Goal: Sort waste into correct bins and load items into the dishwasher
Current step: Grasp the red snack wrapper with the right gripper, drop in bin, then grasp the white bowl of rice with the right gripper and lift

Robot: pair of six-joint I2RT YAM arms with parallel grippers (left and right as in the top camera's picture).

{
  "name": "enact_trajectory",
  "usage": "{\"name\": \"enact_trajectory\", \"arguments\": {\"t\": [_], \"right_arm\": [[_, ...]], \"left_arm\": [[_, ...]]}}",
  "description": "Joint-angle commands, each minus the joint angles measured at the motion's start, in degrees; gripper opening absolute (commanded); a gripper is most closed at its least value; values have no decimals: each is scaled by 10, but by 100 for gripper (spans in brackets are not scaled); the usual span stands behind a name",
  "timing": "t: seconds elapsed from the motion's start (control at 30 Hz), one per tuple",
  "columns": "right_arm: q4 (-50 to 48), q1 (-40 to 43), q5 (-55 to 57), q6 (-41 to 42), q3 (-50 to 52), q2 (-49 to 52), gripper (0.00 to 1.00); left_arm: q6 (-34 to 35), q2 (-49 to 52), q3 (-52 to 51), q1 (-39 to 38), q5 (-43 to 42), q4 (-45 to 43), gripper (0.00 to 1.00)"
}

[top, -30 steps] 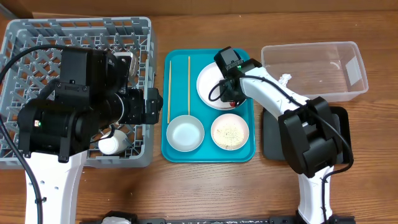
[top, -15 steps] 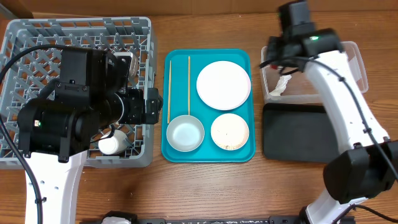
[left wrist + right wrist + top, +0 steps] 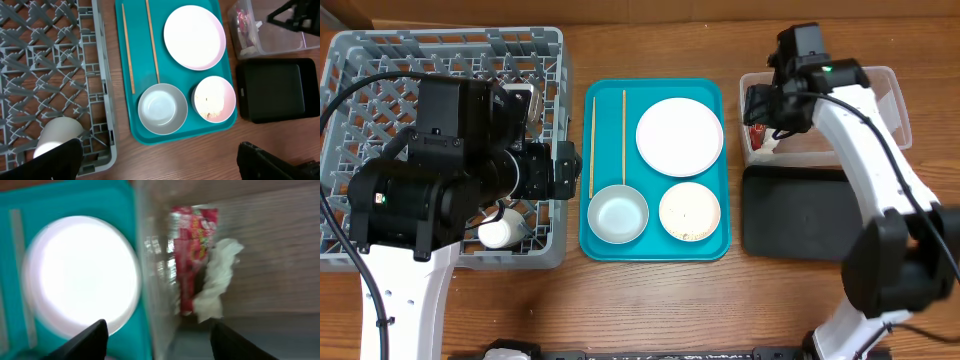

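Lying inside the left end of the clear rectangular plastic tub, the crumpled red-and-white snack wrapper is seen free of any grip, with a scrap of white crumpled paper touching it. The right pincer is held just above it, its fingers spread apart with nothing between them. The drop is judged done, so the step in hand is the withdrawal. The pincer is best raised straight up with the fingers apart, so that the wrapper is not dragged out and the tub is not knocked toward the flat black rectangular tray just beside it. On the teal plastic tray, the round white plate, the small white bowl of rice-like grains, the round light-grey bowl and the two thin wooden chopsticks are left to be handled. The wrapper's print is shown only by the right wrist view, though blurred; from overhead it is largely hidden by the arm. The left pincer is shown wide apart and empty by the left wrist view, beside the grey lattice dish rack where a small white cup is lying.
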State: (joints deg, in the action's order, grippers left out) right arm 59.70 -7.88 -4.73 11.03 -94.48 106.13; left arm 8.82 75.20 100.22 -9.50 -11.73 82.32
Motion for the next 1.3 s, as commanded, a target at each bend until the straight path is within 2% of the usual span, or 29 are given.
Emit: {"name": "enact_trajectory", "arguments": {"t": [0.0,0.13,0.23,0.33,0.4,0.53,0.73,0.8,0.87,1.17,1.27], "right_arm": [[35,-9,-99,-2,-20,-99,66],[120,-53,-99,-2,-16,-132,65],[148,-126,-98,-5,13,-133,58],[130,-192,-75,-4,59,-133,50],[94,-237,-53,-3,105,-133,39],[-7,-296,-40,12,196,-127,33],[-102,-306,-28,26,259,-106,33],[-105,-307,-31,15,259,-92,28],[-101,-314,-50,-10,259,-74,27],[-90,-316,-54,-12,259,-35,25],[-82,-316,-54,-28,259,-34,20]], "left_arm": [[2,2,7,2,3,-1,100],[2,2,7,2,3,-1,100],[2,2,7,2,3,-1,100],[2,2,7,2,3,-1,100],[2,2,7,2,3,-1,100],[2,2,7,2,3,-1,100],[2,2,7,2,3,-1,100],[2,2,7,2,3,-1,100],[2,2,7,2,3,-1,100],[2,2,7,2,3,-1,100],[2,2,7,2,3,-1,100]]}}
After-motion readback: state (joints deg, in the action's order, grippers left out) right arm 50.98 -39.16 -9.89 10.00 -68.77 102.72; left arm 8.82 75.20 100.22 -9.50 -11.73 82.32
